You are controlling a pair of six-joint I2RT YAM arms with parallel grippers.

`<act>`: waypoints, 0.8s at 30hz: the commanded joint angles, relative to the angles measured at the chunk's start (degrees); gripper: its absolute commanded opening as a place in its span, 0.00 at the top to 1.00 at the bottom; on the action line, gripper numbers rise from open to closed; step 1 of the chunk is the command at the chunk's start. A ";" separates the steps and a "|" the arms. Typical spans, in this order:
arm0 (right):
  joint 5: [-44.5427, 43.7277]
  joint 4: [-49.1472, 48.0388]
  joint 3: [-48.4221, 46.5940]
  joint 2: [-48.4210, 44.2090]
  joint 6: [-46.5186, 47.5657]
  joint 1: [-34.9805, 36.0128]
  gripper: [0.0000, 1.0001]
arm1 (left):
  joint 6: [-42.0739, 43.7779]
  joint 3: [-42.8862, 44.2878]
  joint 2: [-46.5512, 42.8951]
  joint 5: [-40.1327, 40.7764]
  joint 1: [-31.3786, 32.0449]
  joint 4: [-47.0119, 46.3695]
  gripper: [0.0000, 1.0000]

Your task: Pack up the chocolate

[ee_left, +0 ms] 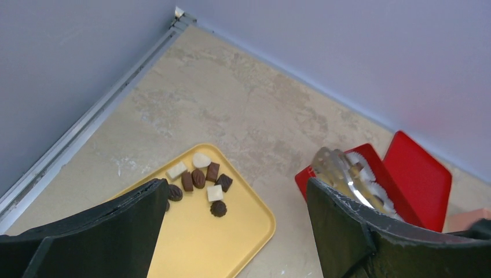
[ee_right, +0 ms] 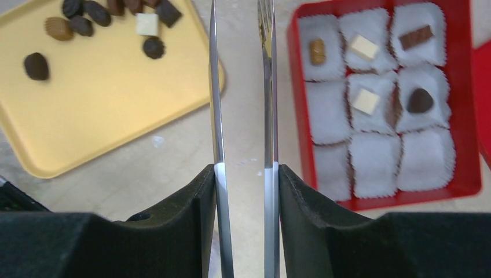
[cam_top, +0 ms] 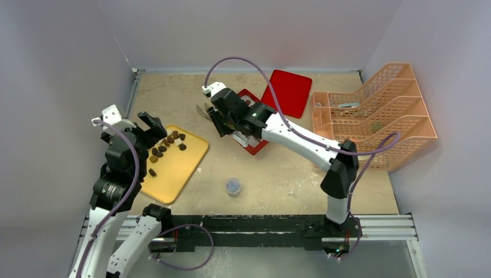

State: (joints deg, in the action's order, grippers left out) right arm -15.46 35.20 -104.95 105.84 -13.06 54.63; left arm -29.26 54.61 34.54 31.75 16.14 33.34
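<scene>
- The left gripper [ee_left: 234, 184] is hanging over the yellow tray [cam_top: 173, 174] at about 9 o'clock on the table [cam_top: 278, 168], with its jaws spread wide and closing on nothing.
- The right gripper [ee_right: 243, 174] is squeezing a pair of metal tongs [ee_right: 215, 116] by the handle end, its pads pressing on both blades.
- The tong blades are running parallel and apart, toward 12 o'clock in the right wrist view, over the bare strip of table between the tray and the red box [ee_right: 295, 116].
- Most of the chocolate [cam_top: 165, 145] is lying loose on the tray, bunched at its far end; it is mainly dark brown, with a few cream squares.
- Five pieces are sitting in the box's white paper liners [ee_right: 370, 168]: all three cups of the far row, plus the middle and right cups of the centre row.
- The red lid [cam_top: 288, 90] is lying beside the box at about 1 o'clock.
- An orange rack [cam_top: 382, 110] is standing at 3 o'clock, and a small grey-blue cap [cam_top: 233, 186] at 6 o'clock.
</scene>
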 commanded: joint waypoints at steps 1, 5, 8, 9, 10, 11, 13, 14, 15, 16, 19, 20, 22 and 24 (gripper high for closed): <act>-0.44 -1.84 -6.07 4.30 0.65 2.66 0.57 | -1.39 4.06 -2.74 2.74 -0.12 -0.27 0.12; -0.38 -1.76 -9.83 8.35 1.21 5.09 0.57 | -1.48 4.75 -4.55 4.31 -0.14 -0.23 0.12; -0.31 -2.01 -12.52 11.95 1.91 6.41 0.56 | -1.68 5.21 -5.66 5.19 -0.15 -0.27 0.12; -0.21 -1.91 -13.39 13.07 2.24 6.75 0.56 | -1.68 5.35 -5.82 5.27 -0.10 -0.29 0.12; -0.06 -1.71 -14.49 14.23 2.48 7.04 0.56 | -1.80 5.44 -6.09 5.45 -0.13 -0.30 0.12; 0.37 -1.49 -15.60 15.38 2.62 7.38 0.56 | -1.85 5.57 -6.29 5.53 -0.14 -0.30 0.12; 0.66 -1.56 -17.37 17.29 3.10 8.16 0.56 | -1.94 5.89 -6.54 5.73 -0.15 -0.15 0.12; 0.77 -1.70 -18.14 18.30 3.33 8.47 0.56 | -1.93 6.12 -6.65 5.87 -0.15 -0.11 0.12; 0.76 -1.71 -19.01 19.14 3.64 8.76 0.55 | -1.94 6.21 -6.91 6.01 -0.15 -0.04 0.12; 0.65 -1.78 -19.82 20.03 3.92 9.02 0.55 | -1.95 6.38 -7.05 6.13 -0.10 -0.04 0.12; -0.56 -1.81 -21.64 22.22 5.44 9.26 0.55 | -1.87 6.48 -7.50 6.38 -0.15 -0.12 0.12; -1.59 -1.68 -21.92 22.81 6.20 9.22 0.55 | -1.74 6.49 -7.62 6.56 -0.15 -0.08 0.12; -3.01 -1.66 -22.05 23.40 7.96 9.20 0.55 | -1.53 6.49 -7.73 6.77 -0.15 0.12 0.12; -2.49 -1.08 -21.97 23.65 8.69 9.18 0.55 | -1.44 6.45 -7.74 6.85 -0.15 0.30 0.12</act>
State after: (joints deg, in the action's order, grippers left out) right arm -15.81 34.57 -123.76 130.39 -7.81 63.92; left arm -30.87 59.05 27.11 37.50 16.14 34.44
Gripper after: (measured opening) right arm 0.456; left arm 0.879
